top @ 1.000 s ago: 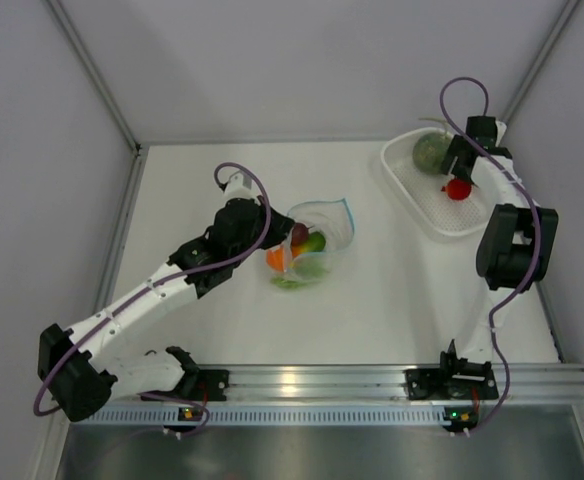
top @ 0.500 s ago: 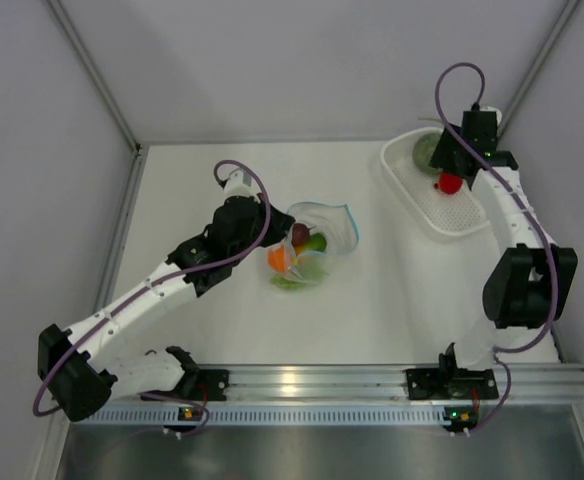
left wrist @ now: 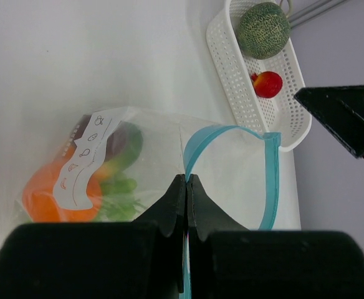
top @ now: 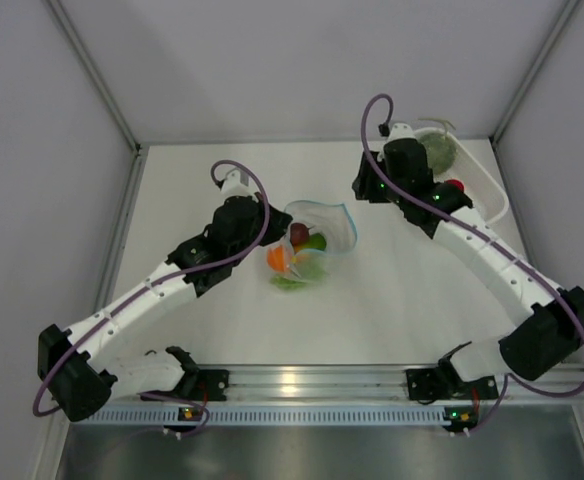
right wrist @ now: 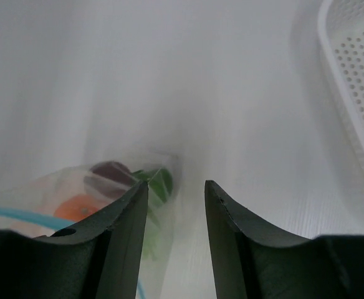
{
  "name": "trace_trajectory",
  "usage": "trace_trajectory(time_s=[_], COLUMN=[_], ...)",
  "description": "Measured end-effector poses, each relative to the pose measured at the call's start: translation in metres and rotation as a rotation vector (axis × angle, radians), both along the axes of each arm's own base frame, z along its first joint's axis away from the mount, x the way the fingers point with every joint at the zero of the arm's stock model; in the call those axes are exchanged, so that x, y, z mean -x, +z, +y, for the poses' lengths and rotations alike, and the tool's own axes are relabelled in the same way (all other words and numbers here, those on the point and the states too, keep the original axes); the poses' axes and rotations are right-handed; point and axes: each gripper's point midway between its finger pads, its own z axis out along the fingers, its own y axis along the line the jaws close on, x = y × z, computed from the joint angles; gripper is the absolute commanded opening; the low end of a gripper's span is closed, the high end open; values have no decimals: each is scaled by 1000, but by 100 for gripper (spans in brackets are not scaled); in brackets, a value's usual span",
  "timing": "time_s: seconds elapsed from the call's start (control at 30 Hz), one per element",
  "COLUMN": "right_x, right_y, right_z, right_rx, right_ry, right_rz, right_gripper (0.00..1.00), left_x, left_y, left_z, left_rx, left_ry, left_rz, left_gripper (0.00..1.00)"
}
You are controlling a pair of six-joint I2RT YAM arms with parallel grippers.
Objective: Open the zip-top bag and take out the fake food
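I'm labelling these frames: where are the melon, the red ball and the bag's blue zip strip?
melon (left wrist: 263,30), left wrist view, centre of rind.
red ball (left wrist: 267,84), left wrist view, its centre.
blue zip strip (left wrist: 270,180), left wrist view, its right-hand side.

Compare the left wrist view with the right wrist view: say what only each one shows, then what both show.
Only the left wrist: the left gripper shut on the blue zip strip of the zip-top bag, plus the melon and red ball in the basket. Only the right wrist: the right gripper, open and empty. Both: the bag with orange and green fake food inside, and part of the basket.
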Motion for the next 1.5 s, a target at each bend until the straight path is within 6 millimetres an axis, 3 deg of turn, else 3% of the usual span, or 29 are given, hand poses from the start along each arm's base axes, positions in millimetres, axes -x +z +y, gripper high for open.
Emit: trace_trajectory(time_s=[0.33, 0.47, 0.6, 0.8, 1.5], right_x=[90, 108, 118, 115, 71], right_y=[44, 53, 42, 7, -82], right_z=[70, 78, 87, 93, 136], right_rx=[-43, -62, -55, -26, 14], right_ry=[228, 268, 303, 285, 178], right_rz=[-123, -150, -136, -77, 37], right_gripper=[42, 42, 43, 43, 40], left_x=[-2, -2, -2, -2, 2], left_y=[0, 1, 1, 1, -7], left_z=[3, 3, 3, 2, 4], left_rx=[5, 8, 9, 21, 45], left_ry=[23, 26, 28, 29, 46], left_rz=[0, 1, 1, 7, 36], left_gripper=[0, 0, 0, 0, 0])
